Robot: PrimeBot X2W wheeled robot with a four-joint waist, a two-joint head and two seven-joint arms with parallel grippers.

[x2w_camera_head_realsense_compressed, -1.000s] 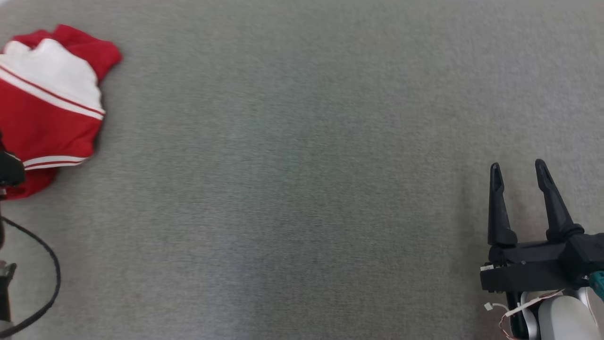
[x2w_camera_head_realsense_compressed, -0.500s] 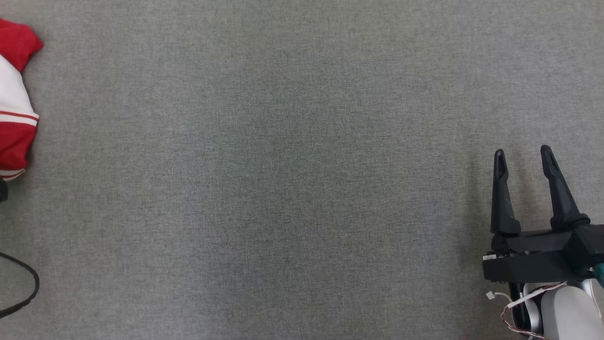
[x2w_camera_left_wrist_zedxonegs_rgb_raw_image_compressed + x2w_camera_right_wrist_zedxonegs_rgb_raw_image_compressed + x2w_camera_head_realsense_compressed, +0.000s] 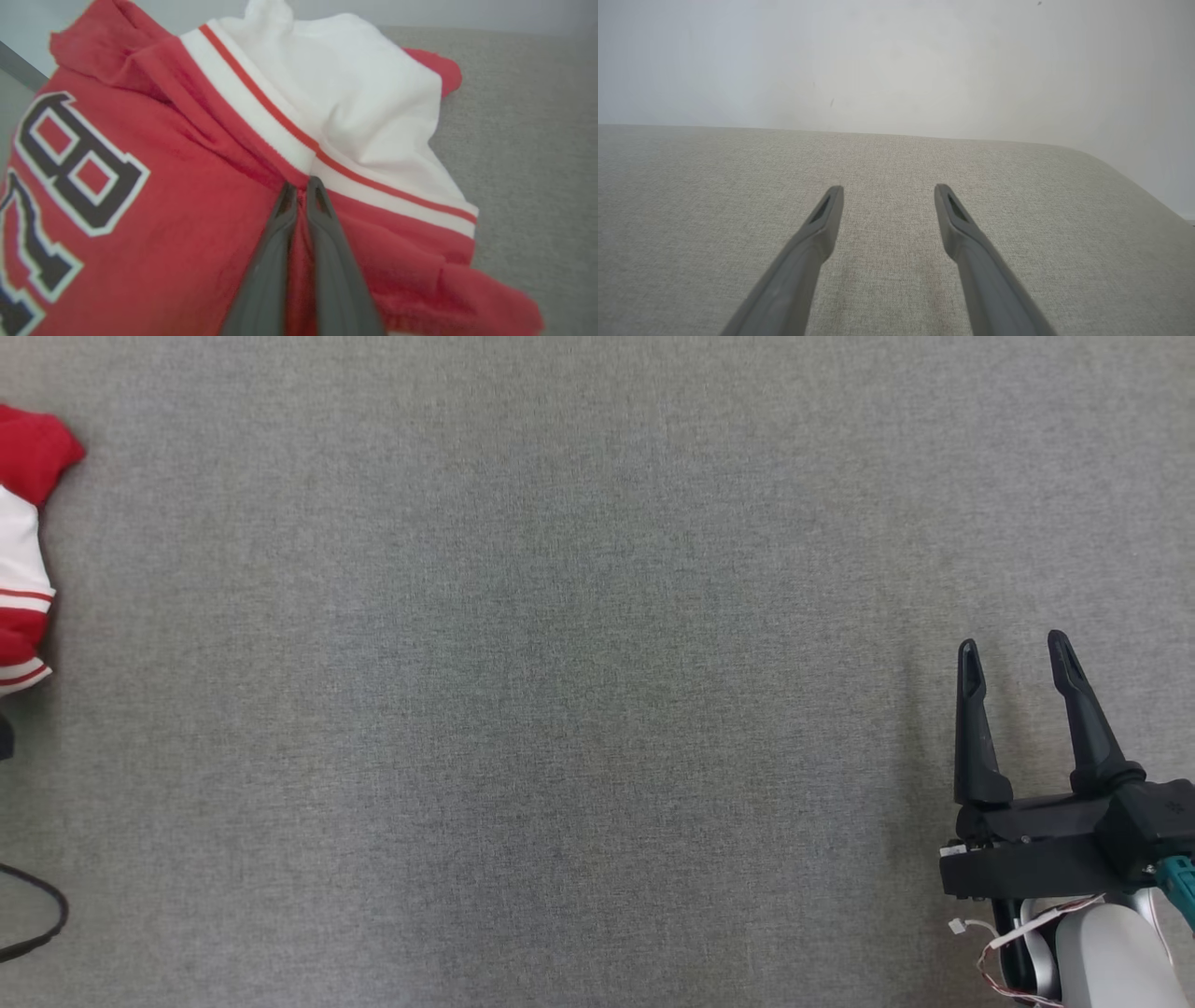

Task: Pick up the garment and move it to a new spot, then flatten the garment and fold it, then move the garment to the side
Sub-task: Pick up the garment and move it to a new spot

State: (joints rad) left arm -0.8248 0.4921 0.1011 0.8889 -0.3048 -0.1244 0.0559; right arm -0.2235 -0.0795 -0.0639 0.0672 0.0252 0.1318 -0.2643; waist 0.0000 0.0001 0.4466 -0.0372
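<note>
Closest to the left wrist camera, the left gripper (image 3: pixel 301 186) has its two dark fingers pressed together, pinching a fold of red cloth on the garment (image 3: pixel 187 242), just below its white band with a thin red stripe. The garment is a red jersey with a white panel above that band. A large dark numeral 8 (image 3: pixel 77 158) outlined in white sits to the left of the pinch. The garment lies crumpled on a grey fabric surface (image 3: pixel 560 709), at the far left edge of the head view. A black cable (image 3: pixel 47 915) loops just below the garment there. Well apart from the garment, across the surface to its right, the right gripper (image 3: pixel 1013 649) hovers with its fingers spread wide, nothing between them. Farther off than the garment, a pale wall (image 3: pixel 896 60) rises past the surface's far edge.
</note>
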